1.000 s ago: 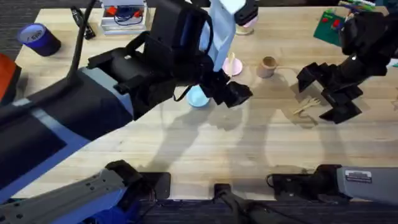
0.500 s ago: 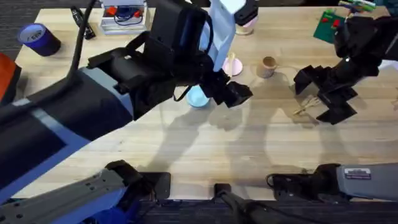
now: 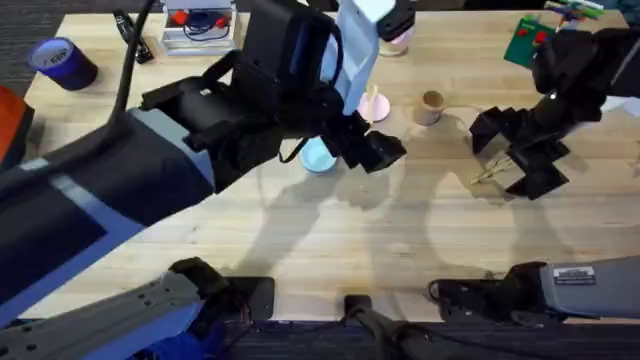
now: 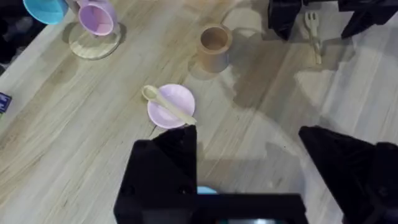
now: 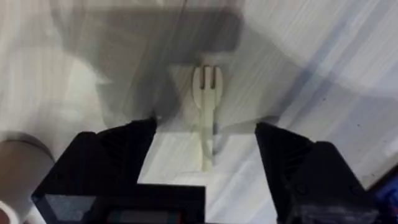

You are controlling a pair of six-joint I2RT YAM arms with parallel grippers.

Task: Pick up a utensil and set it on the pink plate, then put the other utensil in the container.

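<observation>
Worktop (image 3: 300, 240): pale wood planks, grain running side to side, strong arm shadows across the middle and right. Dark floor past the far-left corner.

Far edge clutter: roll of blue tape (image 3: 62, 62) at far left, a small stack with red and blue parts (image 3: 198, 22) beside it, a green item (image 3: 530, 42) at far right. Pink mug (image 4: 96, 17) hangs on a mug stand with a round wooden base (image 4: 93, 45).

Spoon (image 4: 168, 104) lies across the pink plate (image 4: 171, 107), bowl end overhanging the rim on the mug side. Light-blue plate (image 3: 318, 156) sits just nearer the bases, partly hidden under the left arm. Container (image 3: 431, 106) stands upright to the right of the pink plate, apart from it.

Fork (image 5: 206, 112) lies flat on bare wood, right of the container, tines pointing away from the wrist camera.

Left claw (image 3: 375, 150) hangs above the worktop near the plates, fingers apart, holding nothing.

Right claw (image 5: 208, 162) is low over the fork, fingers apart and straddling the handle, not touching it
</observation>
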